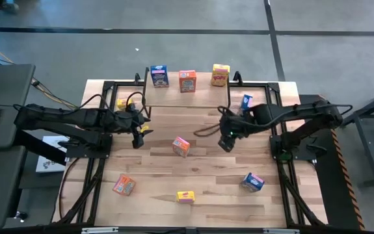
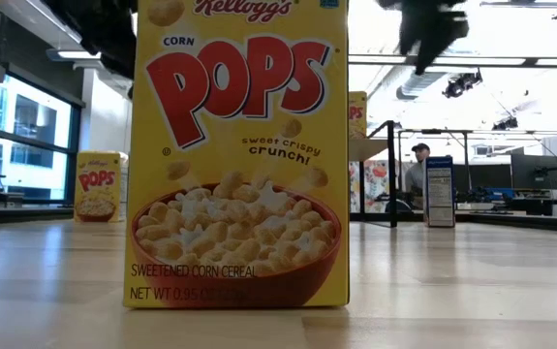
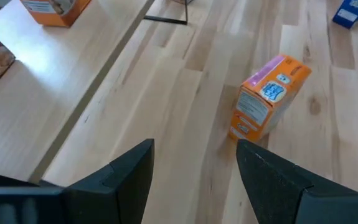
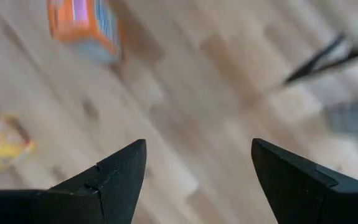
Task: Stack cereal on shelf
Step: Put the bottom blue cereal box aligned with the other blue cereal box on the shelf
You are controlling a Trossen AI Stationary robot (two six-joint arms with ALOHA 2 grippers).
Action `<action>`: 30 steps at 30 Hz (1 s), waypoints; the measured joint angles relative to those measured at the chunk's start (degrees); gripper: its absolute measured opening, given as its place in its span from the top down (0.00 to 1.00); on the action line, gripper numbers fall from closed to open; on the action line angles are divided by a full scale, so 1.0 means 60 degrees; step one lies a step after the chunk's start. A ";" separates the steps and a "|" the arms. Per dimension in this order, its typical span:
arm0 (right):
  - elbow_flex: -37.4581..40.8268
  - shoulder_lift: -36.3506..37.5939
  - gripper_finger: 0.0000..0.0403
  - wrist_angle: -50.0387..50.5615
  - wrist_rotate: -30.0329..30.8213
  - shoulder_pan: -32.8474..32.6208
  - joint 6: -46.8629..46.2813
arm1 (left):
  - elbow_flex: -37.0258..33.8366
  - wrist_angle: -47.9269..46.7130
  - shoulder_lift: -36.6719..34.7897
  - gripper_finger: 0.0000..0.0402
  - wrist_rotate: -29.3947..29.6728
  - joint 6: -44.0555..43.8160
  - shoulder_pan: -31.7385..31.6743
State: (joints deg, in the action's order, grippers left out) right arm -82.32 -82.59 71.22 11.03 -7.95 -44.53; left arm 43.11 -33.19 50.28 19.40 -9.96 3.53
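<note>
High view shows me three boxes already on the shelf (image 1: 188, 97) and both grippers hanging empty over the worktop (image 1: 193, 179), left jaws (image 1: 138, 135) and right jaws (image 1: 226, 140) spread apart. My worry is a skewed grab: the orange box (image 1: 181, 146) sits angled, so closing on a corner could knock it away. It lies between the two grippers, near but apart from both.

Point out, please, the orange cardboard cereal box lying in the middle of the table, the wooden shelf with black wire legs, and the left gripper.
Orange cardboard cereal box (image 1: 181, 146): high view, its upper face.
Wooden shelf with black wire legs (image 1: 203, 96): high view, bare plank top.
Left gripper (image 1: 139, 136): high view, between its fingers.
</note>
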 joint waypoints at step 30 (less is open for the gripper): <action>0.0000 0.0007 0.30 0.1967 0.0921 -0.5526 -0.6092 | -0.0003 0.0230 0.0000 0.46 0.0732 0.0493 -0.0022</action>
State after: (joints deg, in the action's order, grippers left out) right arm -82.32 -82.54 83.02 16.56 -41.11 -81.08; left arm 43.09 -31.81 50.28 23.79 -7.00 3.40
